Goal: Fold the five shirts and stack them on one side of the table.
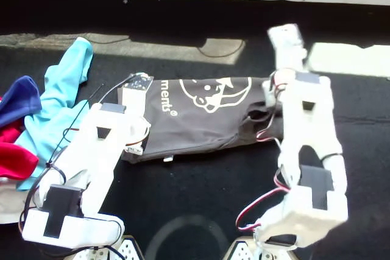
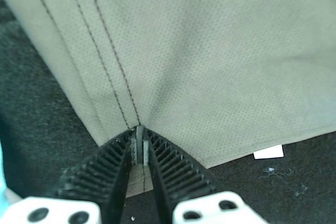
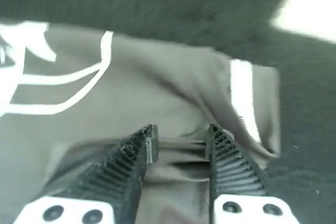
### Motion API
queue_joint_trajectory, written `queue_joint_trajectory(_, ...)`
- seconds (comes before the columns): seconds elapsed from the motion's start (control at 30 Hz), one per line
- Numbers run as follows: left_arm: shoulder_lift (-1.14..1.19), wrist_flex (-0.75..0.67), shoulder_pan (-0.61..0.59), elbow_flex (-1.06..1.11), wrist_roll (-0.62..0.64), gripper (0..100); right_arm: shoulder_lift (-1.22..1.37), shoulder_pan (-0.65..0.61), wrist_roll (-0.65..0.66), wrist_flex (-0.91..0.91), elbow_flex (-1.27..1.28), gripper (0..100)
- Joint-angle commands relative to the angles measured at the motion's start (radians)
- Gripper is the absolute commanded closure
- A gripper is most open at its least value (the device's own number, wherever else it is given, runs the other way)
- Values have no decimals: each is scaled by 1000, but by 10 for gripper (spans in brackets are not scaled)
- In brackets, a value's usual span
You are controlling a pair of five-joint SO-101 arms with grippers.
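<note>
Grey hem corner pinched tight between the left fingers (image 2: 114, 167); the right fingers (image 3: 128, 158) are parted astride a bunched fold at the opposite end. The shirt (image 1: 201, 123) lies mid-way across the bench (image 1: 201, 211). Advisable: close the right fingers, then lift both ends level and taut.

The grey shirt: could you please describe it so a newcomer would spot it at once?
On the black table, look between the two white arms. The grey shirt lies spread there; unlike the light blue shirt and red shirt heaped to the left, it bears a pale printed drawing.
</note>
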Motion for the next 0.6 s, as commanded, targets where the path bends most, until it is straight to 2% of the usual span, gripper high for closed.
queue_joint_trajectory(0.0,1,-9,2,8,-8,991,-145,27,-51,101,-61,843)
queue_joint_trajectory(0.1,1,-9,2,8,-8,991,-216,25,60,266,-61,854)
queue_joint_trajectory(0.23,1,-11,2,8,-8,991,-243,24,212,406,-54,996)
queue_joint_trajectory(0.37,1,-11,2,8,-8,991,-232,1,351,533,-28,993)
queue_joint_trajectory(0.47,1,-11,2,8,-8,991,-197,-36,368,515,15,992)
queue_joint_trajectory(0.57,1,-11,2,8,-8,991,-136,-79,328,375,39,992)
